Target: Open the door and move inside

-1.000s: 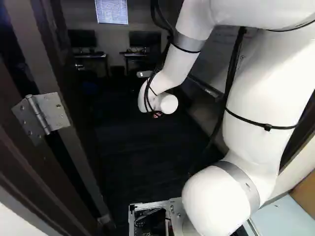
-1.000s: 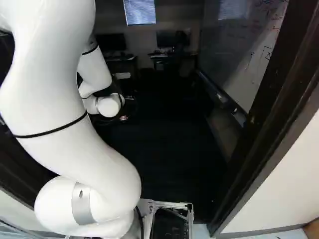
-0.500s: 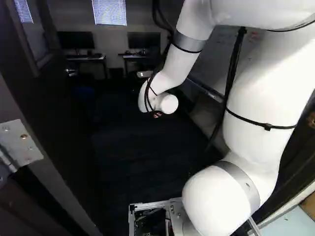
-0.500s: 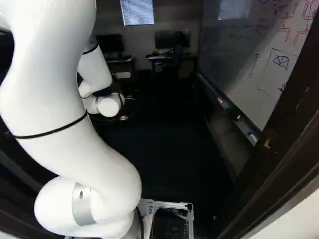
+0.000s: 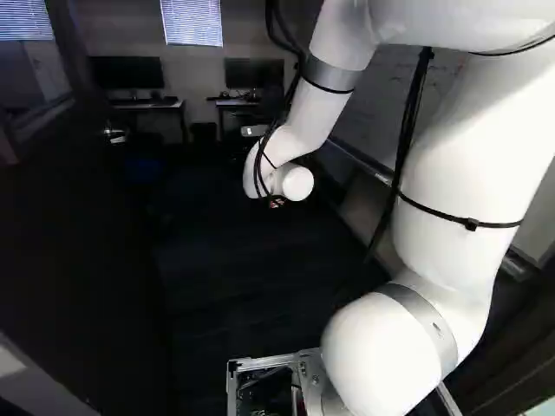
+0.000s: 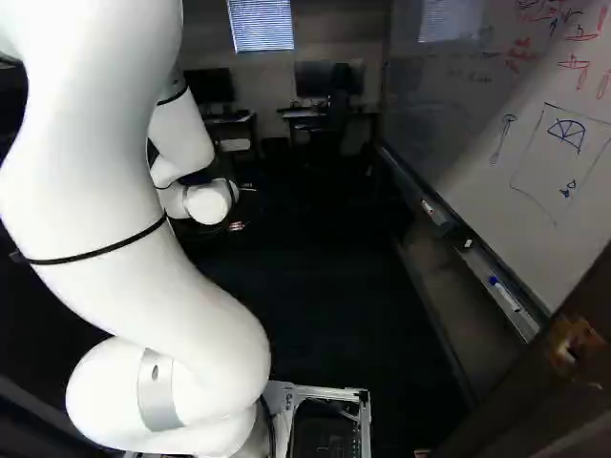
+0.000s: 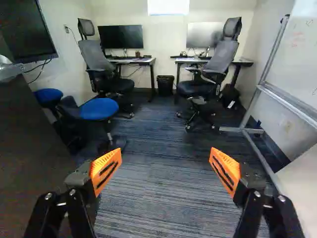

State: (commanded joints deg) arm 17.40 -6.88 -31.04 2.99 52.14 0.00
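Base [image 6: 334,392] moved forward | more whiteboard [image 6: 458,124] showing beside doorframe [image 6: 535,401] | pincer [image 7: 165,162] spread apart

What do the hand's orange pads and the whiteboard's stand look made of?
Orange pads: matte rubber or plastic, judging by the slotted, evenly coloured surface; I can't tell which. Stand: probably metal, satin silver-grey, going by the dull sheen on its straight tubes.

- Window with blinds [image 6: 261,25] at twelve o'clock, straight ahead; black bin [image 7: 165,85] below.
- Desk [image 7: 130,61] at eleven o'clock, carrying a dark monitor [image 7: 120,37]; wheeled chair [image 7: 95,54] beside it.
- Second desk [image 7: 185,61] at one o'clock, with another monitor [image 7: 198,34], wheeled chair [image 7: 219,57] and dark bag [image 7: 230,97] nearby.
- Blue-topped stools [image 7: 99,109] at ten o'clock; wall screen [image 7: 25,29] beyond.
- Whiteboard [image 6: 477,124] at two o'clock, red and blue drawings on it, markers [image 6: 504,293] on its tray [image 6: 485,273].
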